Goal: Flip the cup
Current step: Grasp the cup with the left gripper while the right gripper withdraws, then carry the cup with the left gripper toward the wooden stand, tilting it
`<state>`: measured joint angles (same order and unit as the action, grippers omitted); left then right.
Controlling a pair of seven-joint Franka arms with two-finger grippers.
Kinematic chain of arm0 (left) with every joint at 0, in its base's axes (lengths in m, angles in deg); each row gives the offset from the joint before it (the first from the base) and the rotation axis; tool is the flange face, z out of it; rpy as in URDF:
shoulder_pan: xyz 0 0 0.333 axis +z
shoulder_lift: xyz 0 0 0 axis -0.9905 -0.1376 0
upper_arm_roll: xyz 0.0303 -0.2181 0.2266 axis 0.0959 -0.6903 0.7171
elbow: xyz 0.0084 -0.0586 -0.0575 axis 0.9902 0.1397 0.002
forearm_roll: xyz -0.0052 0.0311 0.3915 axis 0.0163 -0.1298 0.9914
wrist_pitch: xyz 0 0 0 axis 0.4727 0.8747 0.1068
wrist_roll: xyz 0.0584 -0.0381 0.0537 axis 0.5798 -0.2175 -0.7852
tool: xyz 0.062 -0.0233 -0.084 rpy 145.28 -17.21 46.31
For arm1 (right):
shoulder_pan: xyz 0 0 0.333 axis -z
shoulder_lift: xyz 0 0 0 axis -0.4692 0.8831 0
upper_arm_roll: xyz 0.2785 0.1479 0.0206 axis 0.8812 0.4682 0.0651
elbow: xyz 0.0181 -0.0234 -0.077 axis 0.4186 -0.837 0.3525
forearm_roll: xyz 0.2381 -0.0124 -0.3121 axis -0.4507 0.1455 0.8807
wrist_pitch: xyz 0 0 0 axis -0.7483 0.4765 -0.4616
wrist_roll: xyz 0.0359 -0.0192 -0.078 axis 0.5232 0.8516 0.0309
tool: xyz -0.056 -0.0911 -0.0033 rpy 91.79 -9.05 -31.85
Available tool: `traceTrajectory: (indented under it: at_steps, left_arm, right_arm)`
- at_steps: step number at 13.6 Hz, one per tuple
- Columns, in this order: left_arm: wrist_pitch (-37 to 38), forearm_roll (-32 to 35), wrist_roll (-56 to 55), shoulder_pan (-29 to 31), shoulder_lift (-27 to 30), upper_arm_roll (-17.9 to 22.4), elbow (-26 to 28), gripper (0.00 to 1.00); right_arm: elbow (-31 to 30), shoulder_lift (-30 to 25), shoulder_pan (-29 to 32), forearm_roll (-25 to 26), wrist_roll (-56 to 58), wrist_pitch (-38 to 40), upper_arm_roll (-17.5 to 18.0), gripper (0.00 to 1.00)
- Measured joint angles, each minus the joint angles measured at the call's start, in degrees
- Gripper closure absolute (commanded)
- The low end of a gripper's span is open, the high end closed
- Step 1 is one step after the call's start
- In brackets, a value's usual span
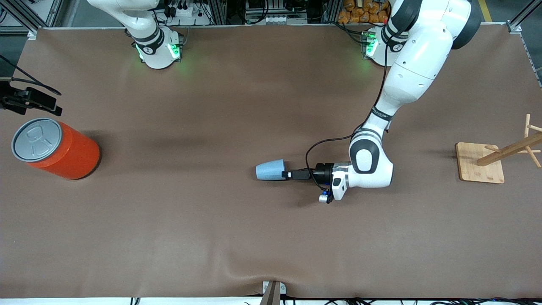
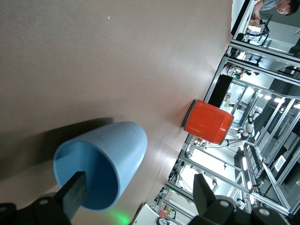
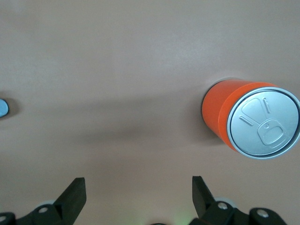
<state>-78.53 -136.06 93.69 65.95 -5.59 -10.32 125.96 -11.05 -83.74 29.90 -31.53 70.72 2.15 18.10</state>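
Observation:
The light-blue cup (image 1: 271, 170) lies on its side near the middle of the table, its open mouth toward the left arm's end. My left gripper (image 1: 288, 174) is low at that mouth and open. In the left wrist view the cup (image 2: 101, 164) shows its darker inside; one finger (image 2: 75, 192) is inside the mouth and the other finger (image 2: 204, 192) is well outside it, so the rim wall lies between the jaws without being clamped. My right gripper (image 3: 138, 197) is open and empty, waiting high over the table beside the orange can (image 3: 251, 122). A sliver of the cup (image 3: 2, 108) shows there.
The large orange can (image 1: 55, 148) with a grey pull-tab lid stands at the right arm's end of the table. A wooden rack on a square base (image 1: 480, 163) stands at the left arm's end. The brown cloth has a fold (image 1: 237, 267) near the front edge.

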Motion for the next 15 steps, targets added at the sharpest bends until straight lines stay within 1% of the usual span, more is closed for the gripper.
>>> traceTrajectory:
  at_steps: [3,4,5,6,8,9,15]
  left_arm:
    - [-0.01,-2.26,0.01,-1.63,-0.58,0.01,0.01,0.00]
    - [-0.08,-2.60,0.09,-2.11,-1.00,0.01,0.01,0.03]
    - [-0.28,-2.78,0.16,-2.42,-1.40,0.01,-0.02,0.24]
    - [-0.45,-2.86,0.23,-2.53,-1.71,0.01,-0.05,0.53]
    - [-0.75,-2.92,0.29,-2.61,-1.92,0.02,-0.44,0.98]
    - [-0.82,-2.92,0.29,-2.64,-1.92,0.03,-0.79,1.00]
    - [-0.94,-2.92,0.29,-2.65,-1.92,0.12,-1.24,1.00]
  right_arm:
    - [0.00,-0.04,-0.03,0.00,-4.61,0.21,0.01,0.00]
    - [0.00,-0.07,-0.14,0.00,-5.99,0.57,0.10,0.00]
    - [0.00,-0.09,-0.43,0.11,-6.66,0.88,0.22,0.00]
    - [0.00,-0.10,-0.78,0.40,-6.93,0.97,0.35,0.00]
    - [0.18,-0.19,-1.06,1.14,-7.19,0.97,0.37,0.00]
    - [0.34,-0.30,-1.03,1.55,-7.20,0.97,0.19,0.00]
    - [0.74,-0.40,-0.91,1.88,-7.30,1.59,-0.29,0.00]
